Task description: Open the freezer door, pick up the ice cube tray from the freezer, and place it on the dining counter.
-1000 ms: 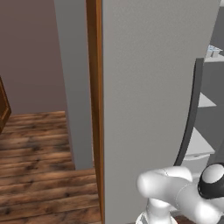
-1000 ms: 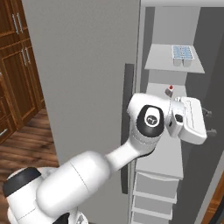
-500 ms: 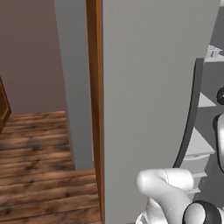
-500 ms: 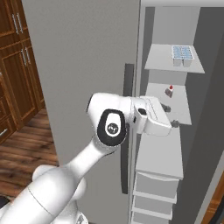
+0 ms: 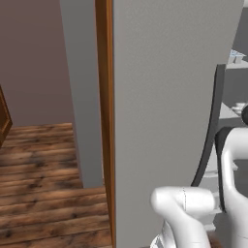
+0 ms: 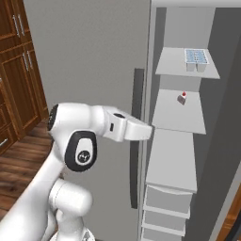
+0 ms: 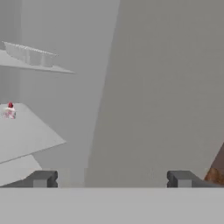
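Note:
The freezer door [image 6: 94, 70] stands swung open, the dark bar handle [image 6: 138, 136] of the closed door beside it facing me. Inside the freezer [image 6: 221, 141], the pale ice cube tray [image 6: 196, 57] rests on the top white shelf. It also appears at the upper left of the hand view as the tray [image 7: 30, 54], and as a sliver [image 5: 236, 56] past the closed door's edge. My gripper [image 7: 111, 179] is open with nothing between its fingertips [image 7: 41, 178]. It faces the freezer's grey inner wall, below and short of the tray. My forearm [image 6: 127, 129] reaches across the handle at mid-shelf height. The dining counter is out of view.
A small red-topped item [image 6: 181, 98] sits on the second shelf, with drawers [image 6: 164, 207] below. A thin brown wooden side panel [image 5: 103, 121] runs beside the closed door. Wooden cabinets [image 6: 19, 70] stand at the left, over a wood floor [image 5: 43, 184].
My hand has drawn back to the left from the shelves' front, toward the door handle, and the elbow has swung left and lower. Door, tray and jaws are unchanged.

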